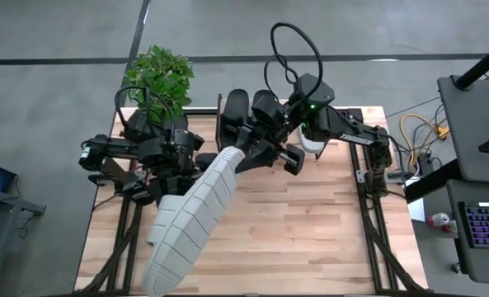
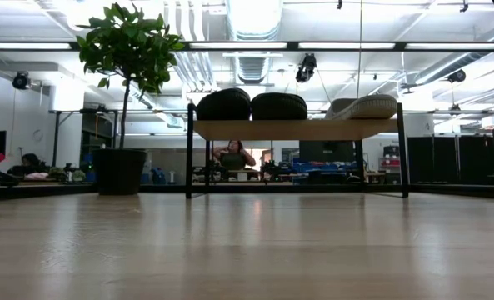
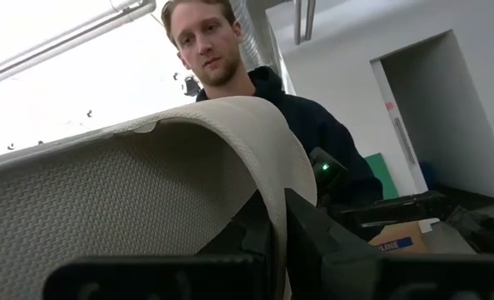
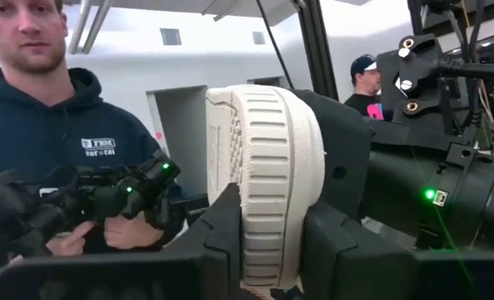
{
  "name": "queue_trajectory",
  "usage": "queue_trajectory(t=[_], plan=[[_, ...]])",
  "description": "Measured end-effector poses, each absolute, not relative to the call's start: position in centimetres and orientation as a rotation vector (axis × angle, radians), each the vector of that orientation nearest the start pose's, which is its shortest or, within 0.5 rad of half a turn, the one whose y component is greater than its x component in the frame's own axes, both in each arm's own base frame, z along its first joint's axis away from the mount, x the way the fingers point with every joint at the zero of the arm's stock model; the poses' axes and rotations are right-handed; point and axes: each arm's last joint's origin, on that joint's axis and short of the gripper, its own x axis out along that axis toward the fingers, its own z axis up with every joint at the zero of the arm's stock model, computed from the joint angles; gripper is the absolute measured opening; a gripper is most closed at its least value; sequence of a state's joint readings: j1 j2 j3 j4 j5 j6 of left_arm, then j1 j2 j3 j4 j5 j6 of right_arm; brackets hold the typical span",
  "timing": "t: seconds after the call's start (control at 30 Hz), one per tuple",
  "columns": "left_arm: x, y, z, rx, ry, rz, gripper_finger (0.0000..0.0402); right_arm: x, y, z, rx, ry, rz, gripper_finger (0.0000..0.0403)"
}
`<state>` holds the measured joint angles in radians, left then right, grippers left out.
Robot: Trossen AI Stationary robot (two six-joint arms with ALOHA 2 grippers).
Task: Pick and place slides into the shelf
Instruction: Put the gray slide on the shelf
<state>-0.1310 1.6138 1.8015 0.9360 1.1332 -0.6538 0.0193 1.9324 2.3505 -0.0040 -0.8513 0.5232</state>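
A pale grey-white slide [image 1: 190, 219] hangs high over the table [image 1: 310, 247] between both arms, ribbed sole up, so it looks large in the high view. My right gripper [image 1: 246, 157] is closing on its far end, and my left gripper [image 1: 182, 172] is shut on its strap from the left. The shelf [image 2: 296, 129] stands at the table's far edge. Two black slides [image 2: 223, 105] [image 2: 278, 106] and another pale slide [image 2: 365, 107] rest on its plank top. The held slide is above the low view's picture. My left gripper [image 3: 278, 225] pinches the pale slide's wide strap [image 3: 267, 179] between its two fingers, at the strap's curved edge. The slide is lifted clear of the table. My right gripper [image 4: 271, 246] has the rounded end of the sole [image 4: 271, 167] between its two fingers [image 4: 222, 237], which lie across the sole's thickness. That end stands upright, clear of the table.
A potted plant [image 1: 157, 78] stands at the table's far left corner, beside the shelf. The near half of the wooden table lies below the held slide. A person in a dark hoodie [image 4: 72, 133] stands at the table's near side. A keyboard [image 1: 483, 223] sits off to the right.
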Motion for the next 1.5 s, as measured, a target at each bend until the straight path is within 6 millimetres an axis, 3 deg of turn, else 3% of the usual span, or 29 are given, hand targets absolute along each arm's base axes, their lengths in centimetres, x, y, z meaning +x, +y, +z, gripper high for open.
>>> queue_trajectory(t=[0.43,0.63,0.93,1.1,1.3,1.5], plan=[[29.0,-6.1,54.6,-0.022,-0.601,-1.351,0.0005,38.9,2.8,54.5,0.281,-0.205,0.945,0.0049],[29.1,-6.1,54.5,-0.044,-0.585,-1.356,0.0055,38.9,2.8,54.4,0.282,-0.204,0.943,0.0049],[29.4,-5.3,54.4,-0.130,-0.518,-1.347,0.0162,38.9,2.8,54.5,0.283,-0.203,0.953,0.0047],[29.1,-4.4,54.7,-0.115,-0.505,-1.337,0.0212,38.7,1.9,54.7,0.322,-0.192,0.945,0.0047],[27.7,-3.1,55.6,-0.128,-0.490,-1.317,0.0243,37.5,0.9,55.8,0.288,-0.233,0.946,0.0046],[26.7,-2.3,56.1,-0.090,-0.496,-1.307,0.0247,36.7,-0.5,56.3,0.283,-0.237,0.925,0.0046]])
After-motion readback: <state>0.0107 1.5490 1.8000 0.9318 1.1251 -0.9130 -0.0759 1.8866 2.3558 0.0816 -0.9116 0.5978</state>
